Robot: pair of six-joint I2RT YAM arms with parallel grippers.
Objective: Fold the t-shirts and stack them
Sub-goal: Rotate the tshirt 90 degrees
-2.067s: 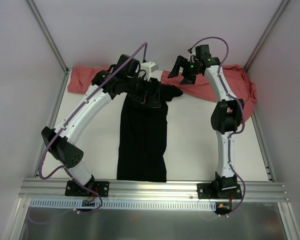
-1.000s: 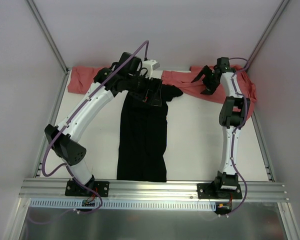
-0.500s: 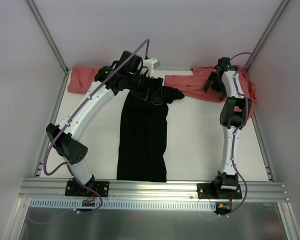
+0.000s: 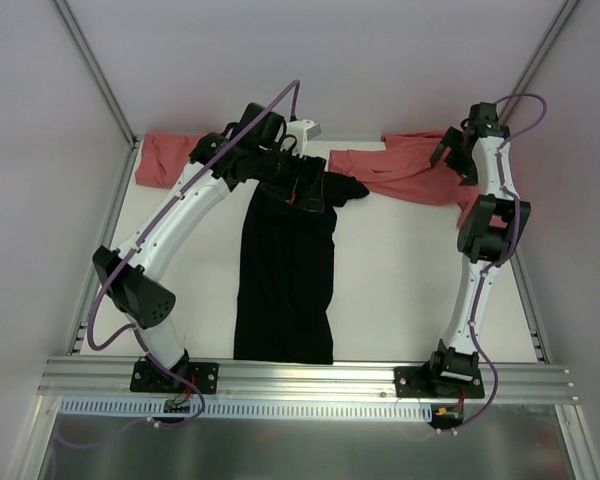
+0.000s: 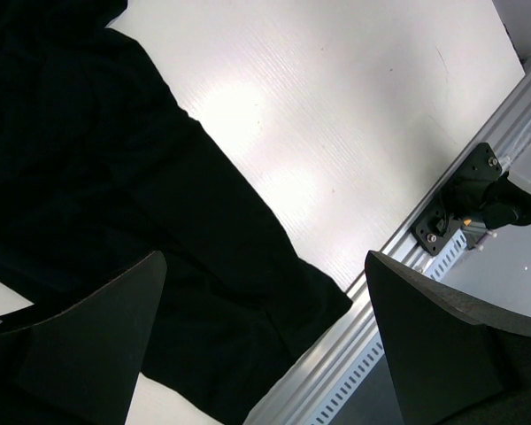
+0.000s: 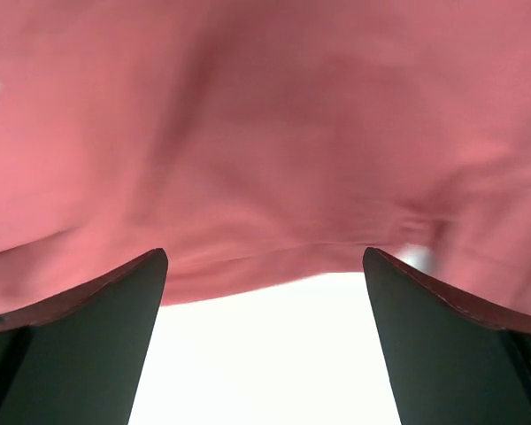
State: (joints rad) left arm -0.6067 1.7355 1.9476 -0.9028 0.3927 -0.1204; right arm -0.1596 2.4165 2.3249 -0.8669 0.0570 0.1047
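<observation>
The black t-shirt lies as a long narrow strip down the middle of the table, and it fills the left of the left wrist view. My left gripper hovers over its far end, open and empty. One salmon-red t-shirt lies crumpled at the back left. Another lies along the back right. My right gripper is over that shirt's right part, open and empty, with the shirt's hem just beyond its fingertips.
An aluminium rail runs along the near edge and also shows in the left wrist view. White walls and slanted frame posts close in the back and sides. The right arm's base is bolted to the rail.
My right arm has swung from the back centre to the back right corner, over the salmon-red shirt there. My left arm has barely moved. Both grippers stayed open.
</observation>
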